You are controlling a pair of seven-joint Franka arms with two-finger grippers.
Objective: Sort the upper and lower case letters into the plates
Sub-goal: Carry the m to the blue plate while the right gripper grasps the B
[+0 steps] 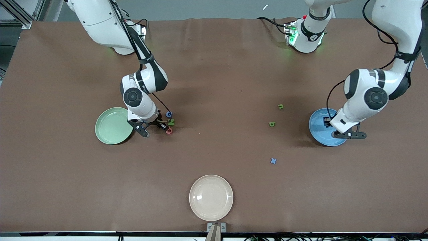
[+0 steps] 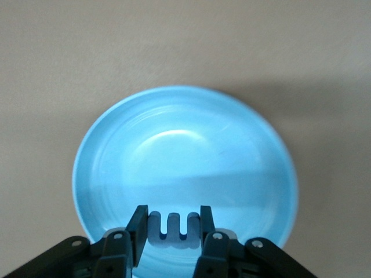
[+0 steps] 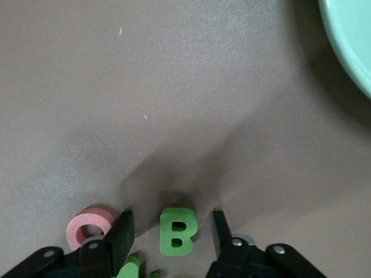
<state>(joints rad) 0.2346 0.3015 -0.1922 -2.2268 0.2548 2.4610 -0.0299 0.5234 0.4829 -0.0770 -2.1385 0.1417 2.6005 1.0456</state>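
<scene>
Two picks run at once: the left gripper (image 2: 172,231) holds the blue m (image 2: 174,227) over the blue plate (image 2: 116,150), due for release, while the right gripper (image 3: 169,229), fingers apart, straddles the green B (image 3: 177,231) beside the green plate (image 3: 353,40), needing to close and lift.

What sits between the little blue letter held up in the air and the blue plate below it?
Nothing visible. The left tool holds the blue m right over the sky-blue plate, whose inside shows bare beneath it.

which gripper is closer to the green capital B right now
Right. The right gripper is down at the table with the green B between its open fingers, beside the pale green plate. The left gripper holds the blue m over the sky blue plate.
</scene>
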